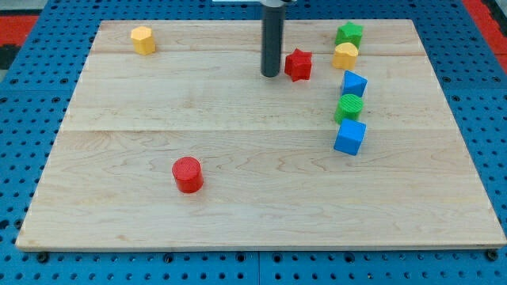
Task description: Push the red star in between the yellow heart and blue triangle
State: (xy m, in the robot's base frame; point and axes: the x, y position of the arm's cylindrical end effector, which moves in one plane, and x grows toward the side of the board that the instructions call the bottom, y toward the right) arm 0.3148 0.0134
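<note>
Tip only, no pincer: my tip (270, 75) sat just left of red star (298, 65); yellow heart (345, 56), blue triangle (353, 83) right.

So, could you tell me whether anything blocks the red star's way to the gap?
Nothing visible does. My tip sits just left of the red star, and bare board separates it from the yellow heart and blue triangle.

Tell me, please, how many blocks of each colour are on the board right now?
Red: 2, the star and the cylinder.
Yellow: 2, the hexagon and the heart.
Green: 2, the top one and the lower one.
Blue: 2, the triangle and the cube.
Total: 8 blocks.
</note>
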